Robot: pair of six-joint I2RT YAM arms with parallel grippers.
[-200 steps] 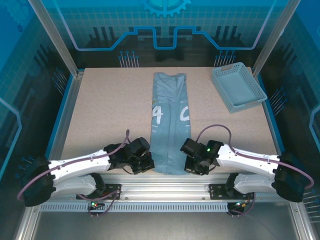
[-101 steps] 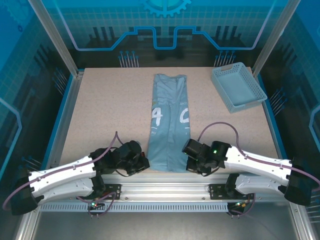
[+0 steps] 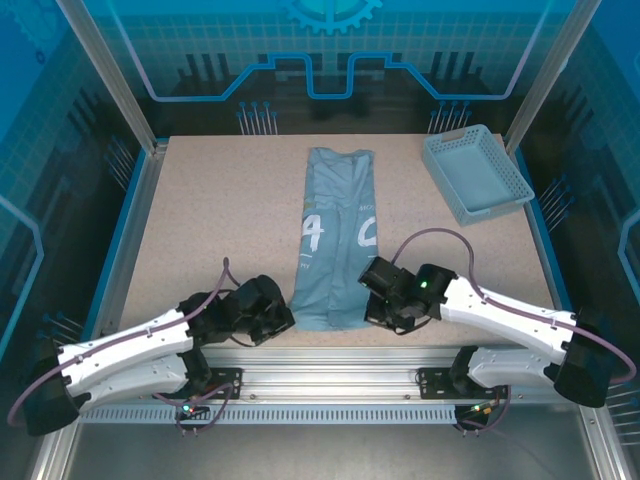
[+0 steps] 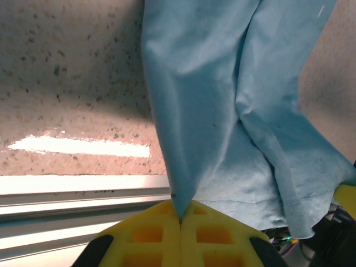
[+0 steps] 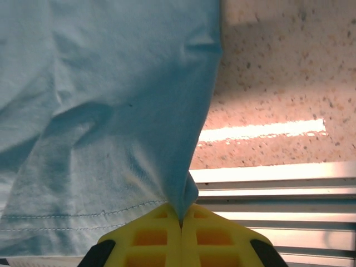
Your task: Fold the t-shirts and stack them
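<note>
1. Now, the one t-shirt lies in the middle of the surface. It is folded along its length into a long narrow strip. The collar end points to the far side, and the hem end is at the near edge, between the two arms.
2. White lettering shows on the upper face of the strip, about halfway along it.
3. The left tool is at the near left corner of the strip. In the left wrist view its two yellow pads are pressed together with a point of the blue fabric pinched between them, so it grips the t-shirt at this corner.
4. The right tool is at the near right corner. In the right wrist view its own yellow pads are also closed on a fold of the fabric, just beside the stitched hem, so it holds the t-shirt too.
5. From both pinched corners the fabric runs away from the pads in soft folds, and it throws a shadow on the speckled surface beside it.
6. The metal rail of the near edge lies just under both tools.
7. A light blue mesh basket stands at the far right corner of the surface, turned at an angle and well apart from the t-shirt.
</note>
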